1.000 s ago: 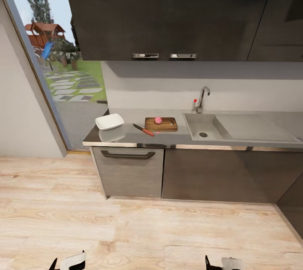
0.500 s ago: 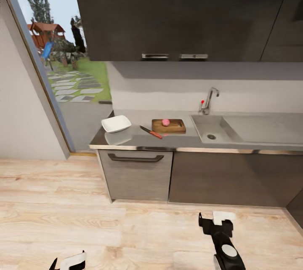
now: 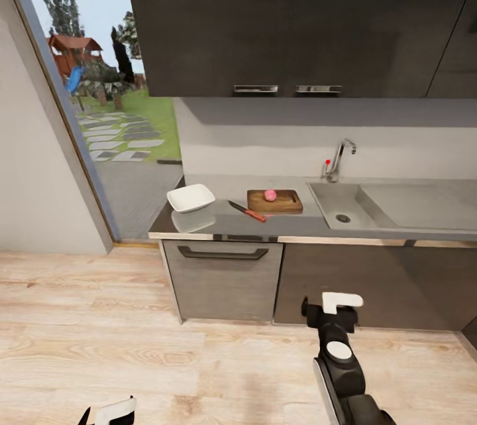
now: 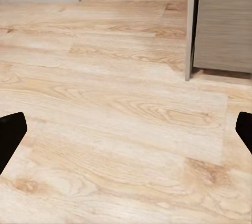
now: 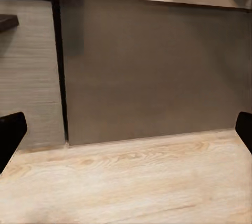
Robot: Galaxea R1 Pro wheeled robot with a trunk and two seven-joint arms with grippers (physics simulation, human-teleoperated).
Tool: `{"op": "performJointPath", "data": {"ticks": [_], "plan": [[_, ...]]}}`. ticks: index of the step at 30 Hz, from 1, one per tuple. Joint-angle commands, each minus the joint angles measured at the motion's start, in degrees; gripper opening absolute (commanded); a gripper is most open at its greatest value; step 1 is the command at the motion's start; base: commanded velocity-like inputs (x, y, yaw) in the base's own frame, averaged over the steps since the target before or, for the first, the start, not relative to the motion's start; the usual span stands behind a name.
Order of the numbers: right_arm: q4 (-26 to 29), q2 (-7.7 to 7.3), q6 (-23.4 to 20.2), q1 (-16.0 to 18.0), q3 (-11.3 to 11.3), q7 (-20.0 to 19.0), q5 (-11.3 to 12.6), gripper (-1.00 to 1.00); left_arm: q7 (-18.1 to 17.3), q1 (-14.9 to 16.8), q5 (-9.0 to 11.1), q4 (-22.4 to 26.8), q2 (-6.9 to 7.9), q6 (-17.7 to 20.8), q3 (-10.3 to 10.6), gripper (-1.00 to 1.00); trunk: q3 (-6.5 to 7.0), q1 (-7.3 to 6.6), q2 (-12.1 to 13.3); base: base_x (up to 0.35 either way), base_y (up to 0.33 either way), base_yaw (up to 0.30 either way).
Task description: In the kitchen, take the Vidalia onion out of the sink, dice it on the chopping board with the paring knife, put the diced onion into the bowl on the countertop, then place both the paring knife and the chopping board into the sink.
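Observation:
The pinkish Vidalia onion [image 3: 270,195] sits whole on the brown chopping board [image 3: 287,203] on the grey countertop [image 3: 222,219]. The red-handled paring knife [image 3: 247,211] lies on the worktop just left of the board. The white square bowl [image 3: 191,198] stands near the counter's left end. Right of the board is the sink [image 3: 328,199], its basin bare, with a chrome tap [image 3: 338,160]. My right gripper [image 3: 328,307] [image 5: 126,132] hangs open over the floor before the cabinet fronts, well below the worktop. My left gripper [image 3: 106,413] [image 4: 126,135] is open above the wood floor, holding nothing.
A drawer front with a dark handle [image 3: 222,253] sits under the bowl end. Dark wall cabinets [image 3: 291,20] hang over the counter. A glass door [image 3: 99,100] with a garden behind it is at the left. Wood floor [image 3: 132,345] lies between me and the counter.
My right arm has risen into view and reached forward toward the cabinet fronts. The view has shifted, so the counter sits further right in the picture. The left gripper has stayed put.

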State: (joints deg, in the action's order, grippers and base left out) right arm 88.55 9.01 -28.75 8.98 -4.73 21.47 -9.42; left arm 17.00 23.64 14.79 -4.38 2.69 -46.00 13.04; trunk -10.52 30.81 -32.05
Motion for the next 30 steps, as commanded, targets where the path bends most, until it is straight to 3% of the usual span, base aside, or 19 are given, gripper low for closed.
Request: {"op": "performJointPath", "data": {"ticks": [1, 10, 11, 19, 24, 30], "plan": [[0.56, 0.87, -2.05, 1.40, -0.37, 0.63, -0.89, 1.00, 0.14, 0.09, 0.28, -0.19, -0.03, -0.21, 0.49, 1.00, -0.10, 0.02, -0.09, 0.004, 0.006, 0.000], [1.35, 0.99, -10.46, 9.81, -0.86, 1.53, -1.70, 1.00, 0.14, 0.09, 0.28, -0.19, -0.11, -0.15, 0.51, 1.00, -0.10, 0.02, -0.09, 0.001, 0.002, 0.000], [1.37, 0.99, -13.41, 13.63, -0.88, 1.62, -1.73, 1.00, 0.14, 0.08, 0.26, -0.19, -0.13, -0.15, 0.53, 1.00, -0.10, 0.02, -0.09, 0.000, 0.000, 0.000], [1.21, 0.99, -23.17, 25.07, -0.89, 1.53, -1.50, 1.00, 0.14, 0.09, 0.32, -0.19, -0.14, -0.10, 0.50, 1.00, -0.10, 0.02, -0.09, 0.005, 0.000, 0.000], [0.84, 0.99, -25.80, 28.47, -0.91, 1.32, -1.28, 1.00, 0.14, 0.09, 0.31, -0.19, -0.14, -0.08, 0.53, 1.00, -0.10, 0.02, -0.09, 0.115, 0.002, 0.000], [-0.57, 0.99, -26.55, 29.51, -0.99, 0.57, -1.02, 1.00, 0.14, 0.09, 0.31, -0.19, -0.14, -0.09, 0.53, 1.00, -0.10, 0.02, -0.09, 0.237, 0.100, 0.000]]}}
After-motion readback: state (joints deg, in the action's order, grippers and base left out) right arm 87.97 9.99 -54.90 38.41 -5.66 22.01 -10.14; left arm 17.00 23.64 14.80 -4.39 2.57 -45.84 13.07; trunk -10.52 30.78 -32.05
